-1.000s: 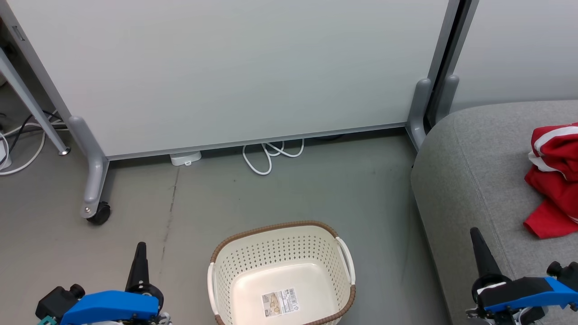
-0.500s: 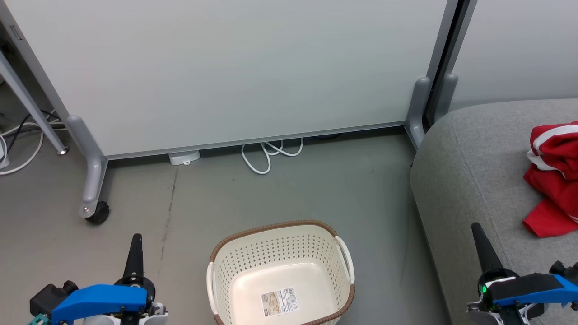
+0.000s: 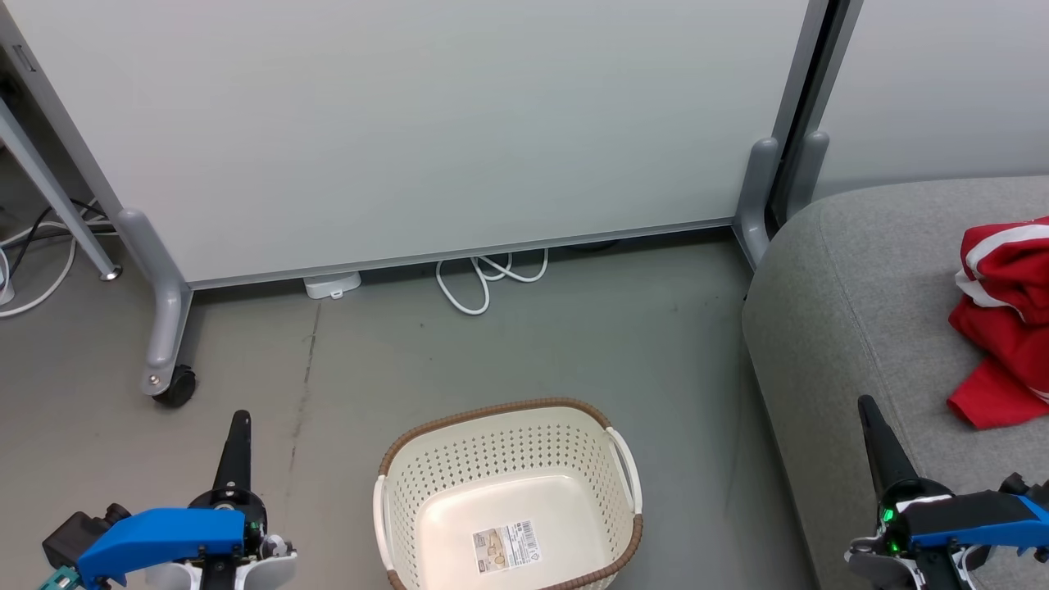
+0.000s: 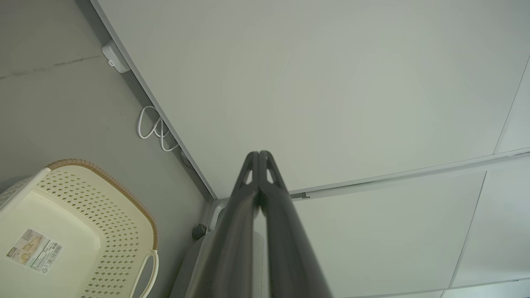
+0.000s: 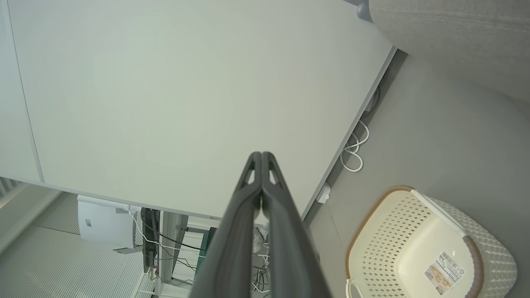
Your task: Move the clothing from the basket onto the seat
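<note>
Grey floor (image 3: 524, 352) runs up to a pale partition panel (image 3: 410, 123) on wheeled legs, with a loop of white cable (image 3: 483, 283) lying at its foot.

The left gripper (image 3: 237, 422) points up the head view, its two dark fingers pressed together tip to tip with nothing between them. The left wrist view shows the same, the tips meeting in front of the panel. The right gripper (image 3: 869, 408) is likewise closed with no gap and holds nothing.

The basket (image 3: 492, 408) stands on the floor between the two pairs of fingers, right of the left pair and left of the right pair, apart from both. Its cream floor is in plain sight, with a barcode sticker (image 3: 508, 547) on it.

The seat (image 3: 852, 311) spreads ahead of and to the right of the right fingers, whose tips show against its near left part; how high above it they hang cannot be told. The clothing (image 3: 1004, 319) lies crumpled on the seat, red with white stripes, ahead and to the right of the right fingers and well apart from them. The picture's edge cuts it off, so whether it is one garment or two cannot be told.
</note>
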Robot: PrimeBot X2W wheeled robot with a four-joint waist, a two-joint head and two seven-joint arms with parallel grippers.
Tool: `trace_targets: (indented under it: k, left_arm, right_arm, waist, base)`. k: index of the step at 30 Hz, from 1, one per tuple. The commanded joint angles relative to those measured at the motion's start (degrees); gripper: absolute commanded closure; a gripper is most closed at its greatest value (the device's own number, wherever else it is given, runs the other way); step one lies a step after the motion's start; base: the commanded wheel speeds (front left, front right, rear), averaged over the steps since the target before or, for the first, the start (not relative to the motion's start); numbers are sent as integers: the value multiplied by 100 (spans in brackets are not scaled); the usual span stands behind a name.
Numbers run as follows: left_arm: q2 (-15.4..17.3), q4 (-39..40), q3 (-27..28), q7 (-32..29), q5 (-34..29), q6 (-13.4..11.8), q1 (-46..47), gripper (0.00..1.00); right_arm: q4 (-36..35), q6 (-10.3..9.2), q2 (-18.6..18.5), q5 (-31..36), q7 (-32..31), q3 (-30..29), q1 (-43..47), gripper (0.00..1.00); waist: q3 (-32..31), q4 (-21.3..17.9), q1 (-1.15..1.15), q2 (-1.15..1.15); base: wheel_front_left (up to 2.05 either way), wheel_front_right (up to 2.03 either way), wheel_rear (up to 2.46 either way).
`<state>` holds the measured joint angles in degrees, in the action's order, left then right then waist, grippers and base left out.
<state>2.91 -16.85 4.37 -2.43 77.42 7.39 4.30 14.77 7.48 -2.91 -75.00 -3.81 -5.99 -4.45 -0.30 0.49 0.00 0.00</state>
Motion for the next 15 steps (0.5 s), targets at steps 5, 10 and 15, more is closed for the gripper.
trace_targets:
  k: [5,10,15]
  left_arm:
    - [2,96,56,-91,291,13,123,100]
    - [1,132,90,-152,503,14,143,100]
    - [0,165,122,-209,707,15,165,100]
  right_arm:
    - [-59,2,0,-347,-65,-22,-134,100]
    - [-64,2,1,-591,-100,-29,-145,100]
    - [-67,2,2,-829,-136,-38,-155,100]
  waist:
    - [7,-7,0,0]
    - [13,-13,0,0]
    - [19,-20,0,0]
  base:
    - [0,0,0]
    - [0,0,0]
    - [0,0,0]
